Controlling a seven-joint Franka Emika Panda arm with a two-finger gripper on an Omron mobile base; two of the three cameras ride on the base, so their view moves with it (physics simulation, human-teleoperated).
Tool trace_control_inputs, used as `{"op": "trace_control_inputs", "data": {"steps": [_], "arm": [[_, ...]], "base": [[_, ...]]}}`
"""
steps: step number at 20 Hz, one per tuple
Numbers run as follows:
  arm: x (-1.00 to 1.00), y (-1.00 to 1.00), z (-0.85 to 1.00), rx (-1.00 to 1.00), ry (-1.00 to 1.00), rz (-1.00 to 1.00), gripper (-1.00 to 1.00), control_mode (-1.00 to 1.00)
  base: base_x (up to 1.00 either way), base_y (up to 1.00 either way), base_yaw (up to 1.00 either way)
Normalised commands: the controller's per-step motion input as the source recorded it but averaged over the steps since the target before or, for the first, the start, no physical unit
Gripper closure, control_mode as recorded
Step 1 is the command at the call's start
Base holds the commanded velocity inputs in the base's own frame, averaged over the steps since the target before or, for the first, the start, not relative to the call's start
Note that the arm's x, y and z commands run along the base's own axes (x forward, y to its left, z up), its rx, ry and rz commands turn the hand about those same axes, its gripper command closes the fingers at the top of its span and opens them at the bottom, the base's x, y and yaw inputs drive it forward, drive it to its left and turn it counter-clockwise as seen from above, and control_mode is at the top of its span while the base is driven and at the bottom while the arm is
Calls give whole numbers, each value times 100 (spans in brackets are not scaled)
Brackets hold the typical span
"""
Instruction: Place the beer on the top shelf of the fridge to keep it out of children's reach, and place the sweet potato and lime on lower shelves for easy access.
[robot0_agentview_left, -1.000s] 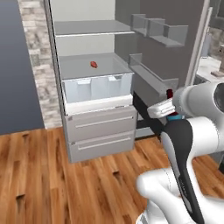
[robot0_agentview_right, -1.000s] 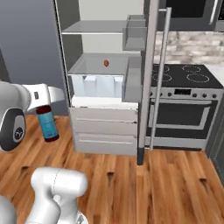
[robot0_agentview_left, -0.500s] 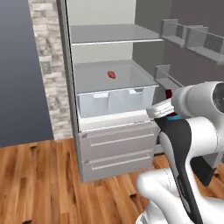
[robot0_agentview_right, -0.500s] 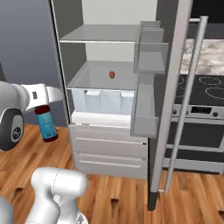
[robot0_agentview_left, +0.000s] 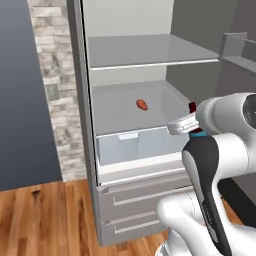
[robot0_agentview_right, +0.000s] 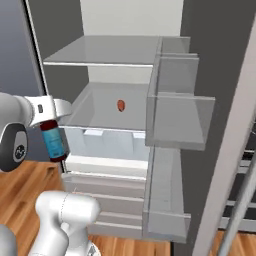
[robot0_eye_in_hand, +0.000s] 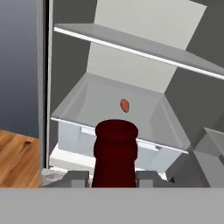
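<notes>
The gripper (robot0_eye_in_hand: 114, 177) is clamped on the beer (robot0_agentview_right: 53, 142) at its neck, body hanging below. Glass is rigid, slippery and fragile; a neck hold probably lets it swing, so a firm grip is advisable.

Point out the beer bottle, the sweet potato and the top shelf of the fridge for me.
beer (robot0_agentview_right: 53, 143): right base view, on the blue label.
sweet potato (robot0_agentview_left: 142, 104): left base view, on its middle.
top shelf (robot0_agentview_right: 100, 63): right base view, on the pale front rim.

You see the beer (robot0_agentview_right: 53, 142) only in part at middle left of the right base view; its neck is hidden behind the arm. The fridge (robot0_agentview_left: 150, 75) is cut off at the top edge.
</notes>
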Motion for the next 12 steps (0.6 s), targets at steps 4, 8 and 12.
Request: {"op": "trace_control_inputs", "data": {"steps": [4, 8, 12], "arm": [[0, 0, 0, 0, 0, 0, 100, 100], [0, 0, 0, 0, 0, 0, 100, 100], [8, -8, 0, 2, -2, 0, 100, -100]], "base": [[76, -8, 0], [63, -17, 0], [32, -19, 0]]}}
